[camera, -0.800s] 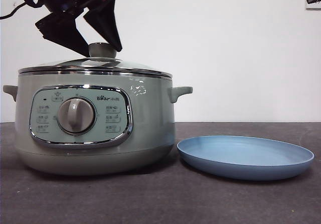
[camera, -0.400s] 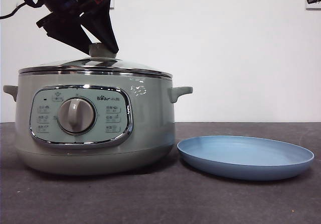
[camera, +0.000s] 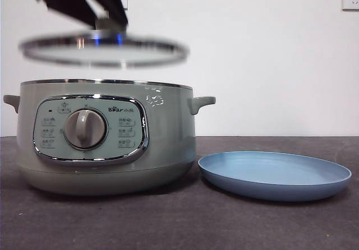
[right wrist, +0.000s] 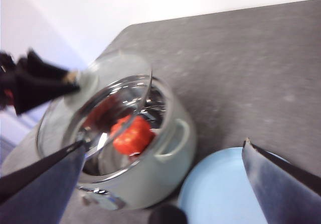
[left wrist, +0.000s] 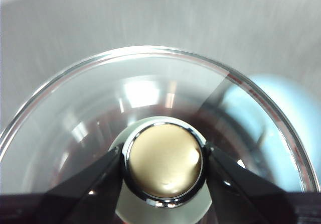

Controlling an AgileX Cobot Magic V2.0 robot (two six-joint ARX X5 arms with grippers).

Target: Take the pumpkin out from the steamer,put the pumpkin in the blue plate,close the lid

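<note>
While the left claw [camera: 104, 15] clenched the knob [left wrist: 163, 163] from both sides, the lid [camera: 104, 49] hung level beneath it, clear of the steamer [camera: 104, 138] and blurred in the front view. Directly below that claw, the steamer stood open on the table [camera: 179, 222], its chrome rim bare. The right wrist view caught the pumpkin [right wrist: 131, 135] sitting inside the pot, orange-red against the shiny wall, with the lifted lid just above it. The right claw [right wrist: 160, 184] hovered high with its jaws spread wide and holding nothing; beneath it lay the blue plate [camera: 275, 174], just beside the steamer on the table and with nothing on it.
</note>
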